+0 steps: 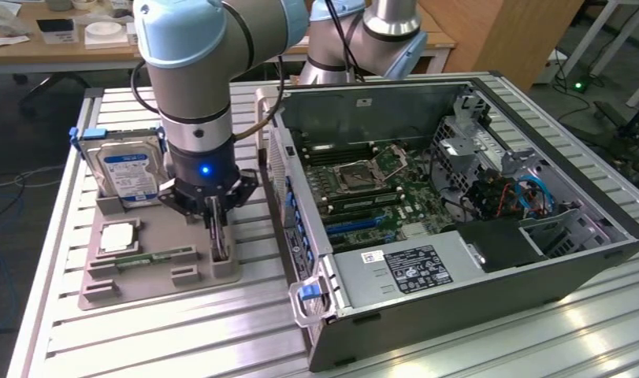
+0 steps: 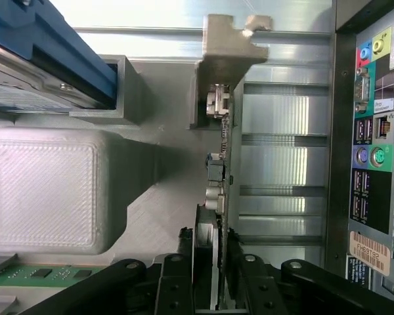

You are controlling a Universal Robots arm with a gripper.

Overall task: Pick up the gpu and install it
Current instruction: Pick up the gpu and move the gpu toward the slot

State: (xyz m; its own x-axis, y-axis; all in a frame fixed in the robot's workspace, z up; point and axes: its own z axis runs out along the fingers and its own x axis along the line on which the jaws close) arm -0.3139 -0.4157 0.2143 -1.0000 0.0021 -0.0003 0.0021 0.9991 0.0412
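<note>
The gripper (image 1: 216, 226) (image 2: 209, 241) is down over the grey holder tray (image 1: 156, 285), its two fingers part open at either face of the gpu (image 1: 221, 249) (image 2: 222, 141). The card stands on edge in its slot at the tray's end nearest the open computer case (image 1: 456, 197) (bracket end seated in a grey bracket). The blue-labelled hard drive (image 1: 128, 175) stands upright at the tray's far end, and the green memory stick (image 1: 151, 258) lies between them.

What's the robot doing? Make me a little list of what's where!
claw: part open around the gpu, one finger each side
gpu: standing on edge in its slot in the grey tray
hard drive: upright in the tray, on the exterior view's left of the claw
memory stick: lying flat in the tray
computer case: open, on the exterior view's right of the tray
</note>
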